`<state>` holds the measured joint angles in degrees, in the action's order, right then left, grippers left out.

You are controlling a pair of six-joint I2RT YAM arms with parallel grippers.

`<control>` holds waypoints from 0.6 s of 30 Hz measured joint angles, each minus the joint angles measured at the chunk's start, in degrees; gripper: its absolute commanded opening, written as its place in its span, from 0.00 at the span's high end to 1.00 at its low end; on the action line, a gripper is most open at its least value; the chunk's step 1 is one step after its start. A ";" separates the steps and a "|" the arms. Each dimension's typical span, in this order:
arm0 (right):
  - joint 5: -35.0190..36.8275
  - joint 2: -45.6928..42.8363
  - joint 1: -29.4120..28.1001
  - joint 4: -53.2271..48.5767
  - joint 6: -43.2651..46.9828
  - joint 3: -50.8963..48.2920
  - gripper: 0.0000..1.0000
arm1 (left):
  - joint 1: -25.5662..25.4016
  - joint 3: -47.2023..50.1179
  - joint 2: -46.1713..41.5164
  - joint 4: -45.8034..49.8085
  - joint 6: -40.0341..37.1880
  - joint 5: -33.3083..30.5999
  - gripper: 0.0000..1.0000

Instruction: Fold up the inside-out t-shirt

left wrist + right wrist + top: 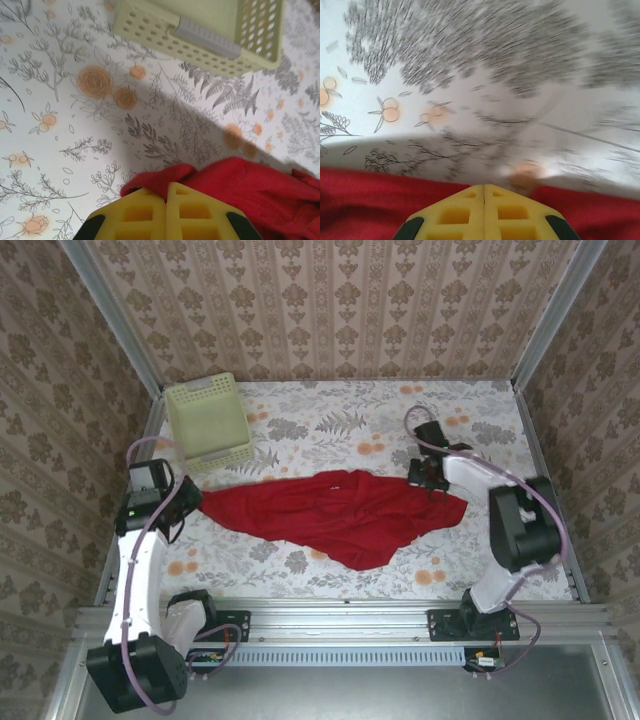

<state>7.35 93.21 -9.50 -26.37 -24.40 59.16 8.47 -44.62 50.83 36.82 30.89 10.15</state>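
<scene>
The inside-out t-shirt point(340, 515), plain red and wrinkled, lies stretched across the middle of the flowered table. My left gripper point(193, 503) is at the shirt's left tip. In the left wrist view its yellow fingers point(145, 215) are shut, with a fold of the red cloth point(260, 190) pinched between the tips point(167, 187). My right gripper point(431, 480) sits on the shirt's upper right edge. In the blurred right wrist view its jaws point(484, 187) are shut, and the red cloth point(365, 200) runs into them from both sides.
A pale yellow-green perforated basket point(208, 420) stands at the back left, just beyond my left gripper; its wall point(210, 35) shows in the left wrist view. Patterned walls enclose the table point(330, 430) on three sides. A metal rail runs along the near edge.
</scene>
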 measured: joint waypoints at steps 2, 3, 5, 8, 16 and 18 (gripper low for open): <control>0.98 -6.95 2.23 -0.35 0.00 -0.24 1.00 | 0.76 0.00 -2.34 0.02 0.31 -0.09 1.00; 1.53 -10.32 2.91 -0.37 0.00 -0.24 1.00 | 1.05 0.00 -3.50 0.02 0.52 -0.11 1.00; 2.54 -16.31 3.15 -0.44 -0.02 -0.42 1.00 | 1.42 0.00 -5.05 0.02 0.96 -0.13 1.00; 3.43 -22.21 3.13 -0.39 -0.22 -1.95 1.00 | 1.77 0.00 -6.10 0.00 1.51 -0.13 1.00; 3.98 -27.47 3.78 -4.44 -0.09 -3.91 1.00 | 4.63 -3.13 -3.56 1.16 2.58 2.73 1.00; 3.30 -27.71 3.78 -6.19 0.04 -0.22 1.00 | 4.87 -7.87 -1.55 1.46 3.06 4.07 1.00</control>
<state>10.66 65.49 -5.72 -32.56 -24.36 58.94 13.34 -52.49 49.28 38.28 33.95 14.22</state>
